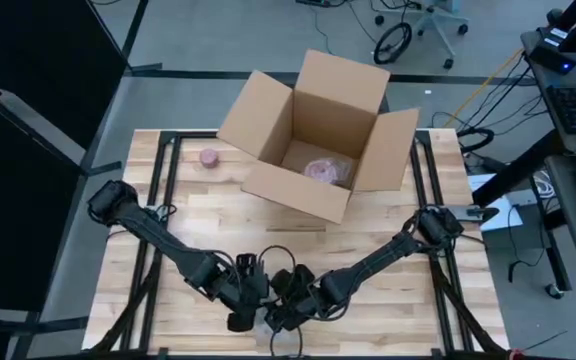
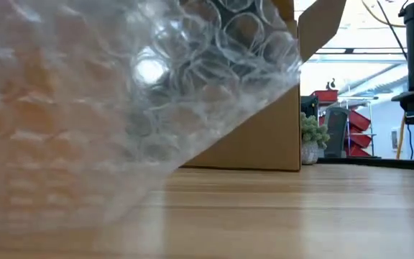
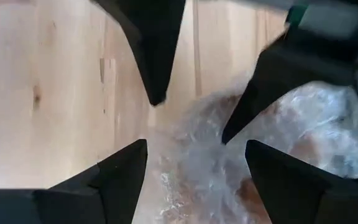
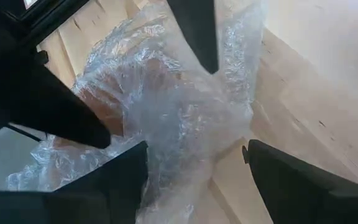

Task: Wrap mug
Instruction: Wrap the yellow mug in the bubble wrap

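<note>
A bundle of clear bubble wrap (image 4: 185, 118) lies on the wooden table near its front edge, and a brownish mug (image 4: 135, 81) shows through it. In the low view the wrap (image 2: 121, 93) fills the left of the picture. My left gripper (image 3: 194, 180) and my right gripper (image 4: 194, 174) meet over the bundle from either side. Both are open, and each has its fingers astride the wrap. In the high view they show as left gripper (image 1: 240, 316) and right gripper (image 1: 278, 316). My left gripper comes at the wrap (image 3: 210, 155) from above, slanting from the table's left, with the bundle between its open fingers; I cannot tell whether a finger touches it. My right gripper comes from above, slanting from the right, astride the bundle's loose end (image 4: 191, 162); whether it touches cannot be told.
An open cardboard box (image 1: 313, 135) stands at the far middle of the table, with a pink bubble-wrapped item (image 1: 326, 170) inside. A small pink object (image 1: 209, 157) sits on the table left of the box. Bare wood lies between the box and the grippers.
</note>
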Available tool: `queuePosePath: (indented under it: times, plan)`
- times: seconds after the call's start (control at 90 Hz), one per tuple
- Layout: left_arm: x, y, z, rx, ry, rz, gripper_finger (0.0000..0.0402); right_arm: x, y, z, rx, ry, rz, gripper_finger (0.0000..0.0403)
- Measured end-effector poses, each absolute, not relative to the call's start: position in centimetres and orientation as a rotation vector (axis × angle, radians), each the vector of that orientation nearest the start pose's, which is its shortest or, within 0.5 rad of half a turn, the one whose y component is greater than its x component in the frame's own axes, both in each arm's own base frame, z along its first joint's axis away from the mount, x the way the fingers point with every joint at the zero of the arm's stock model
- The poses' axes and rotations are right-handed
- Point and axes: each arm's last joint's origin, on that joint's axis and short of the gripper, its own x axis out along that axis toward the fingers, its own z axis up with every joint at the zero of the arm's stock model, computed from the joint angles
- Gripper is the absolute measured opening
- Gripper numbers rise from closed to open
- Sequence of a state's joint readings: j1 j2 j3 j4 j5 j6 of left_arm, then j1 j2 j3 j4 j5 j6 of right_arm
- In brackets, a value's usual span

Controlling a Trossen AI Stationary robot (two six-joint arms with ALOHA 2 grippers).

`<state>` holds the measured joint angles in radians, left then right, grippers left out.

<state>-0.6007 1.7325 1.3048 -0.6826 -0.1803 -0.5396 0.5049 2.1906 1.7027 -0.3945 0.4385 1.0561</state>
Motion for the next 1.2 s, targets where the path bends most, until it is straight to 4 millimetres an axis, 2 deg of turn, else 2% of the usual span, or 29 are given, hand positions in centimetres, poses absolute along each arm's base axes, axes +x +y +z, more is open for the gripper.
queuePosePath:
  times: [0.222,0.511,0.878,1.2]
  plan:
    - [30.1,-20.7,21.7,-0.065,1.069,-0.109,0.0263,42.3,22.1,18.3,0.598,0.733,-0.344,0.0255]
    - [30.2,-21.1,20.4,0.005,1.07,-0.047,0.0263,41.8,22.3,18.1,0.584,0.791,-0.328,0.0255]
    - [29.7,-21.5,20.1,0.037,1.079,-0.038,0.0263,40.7,22.7,19.8,0.54,0.812,-0.299,0.0255]
    - [29.3,-20.8,17.8,0.008,1.06,-0.001,0.0263,40.6,22.8,20.6,0.519,0.748,-0.31,0.0255]
